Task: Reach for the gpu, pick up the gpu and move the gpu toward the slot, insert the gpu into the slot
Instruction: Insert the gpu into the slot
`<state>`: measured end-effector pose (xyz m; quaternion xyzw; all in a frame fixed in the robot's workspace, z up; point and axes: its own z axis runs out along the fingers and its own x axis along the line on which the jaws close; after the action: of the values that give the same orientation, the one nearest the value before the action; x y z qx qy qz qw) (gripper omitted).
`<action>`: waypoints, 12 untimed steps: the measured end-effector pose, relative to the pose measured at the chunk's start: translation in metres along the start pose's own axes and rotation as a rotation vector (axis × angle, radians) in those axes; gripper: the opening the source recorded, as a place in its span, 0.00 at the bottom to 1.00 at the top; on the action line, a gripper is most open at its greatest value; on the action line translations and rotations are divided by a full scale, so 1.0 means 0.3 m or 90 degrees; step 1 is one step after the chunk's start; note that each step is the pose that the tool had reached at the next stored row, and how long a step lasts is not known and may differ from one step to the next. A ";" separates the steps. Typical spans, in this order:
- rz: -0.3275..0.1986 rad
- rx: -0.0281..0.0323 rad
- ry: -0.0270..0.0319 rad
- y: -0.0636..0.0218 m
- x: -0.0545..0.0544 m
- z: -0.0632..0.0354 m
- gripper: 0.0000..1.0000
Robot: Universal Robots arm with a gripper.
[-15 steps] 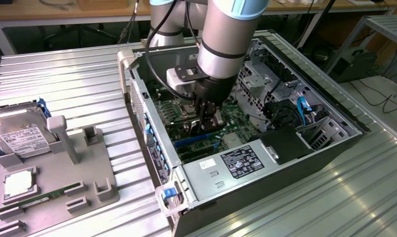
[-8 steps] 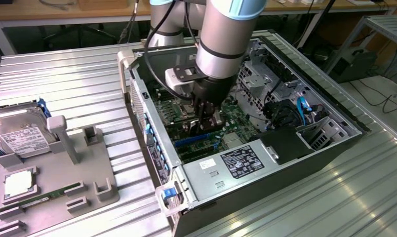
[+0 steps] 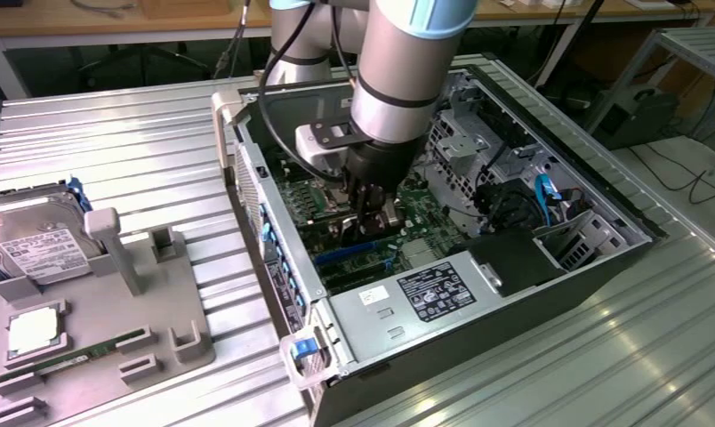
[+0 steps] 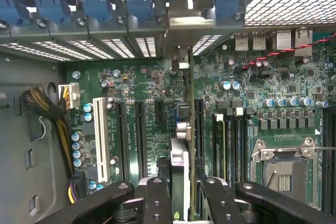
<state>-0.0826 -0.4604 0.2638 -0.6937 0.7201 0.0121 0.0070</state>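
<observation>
Gripper (image 4: 181, 192) pinches the gpu (image 4: 181, 145) edge-on between its 2 fingers, low centre of the wrist frame. Card's long axis runs from the fingers toward the rear bracket row at the frame's upper centre. Below it lies the green motherboard (image 4: 147, 82); the slot (image 3: 355, 253) shows blue in the exterior frame's centre, just beneath the gripper (image 3: 370, 209), inside the open computer case (image 3: 595, 258). Card appears over or partly in the slot; seating cannot be told.

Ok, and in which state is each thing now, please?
gripper: jaws shut on the gpu.
gpu: held on edge over the motherboard; seated or not, cannot tell.
slot: part of it in view beside the gripper.
computer case: side open.
hard drive: outside the case, on the grey fixture.
</observation>
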 end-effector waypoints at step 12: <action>-0.001 -0.0034 0.0000 0.000 -0.003 0.003 0.27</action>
<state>-0.0826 -0.4594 0.2628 -0.6940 0.7198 0.0140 0.0051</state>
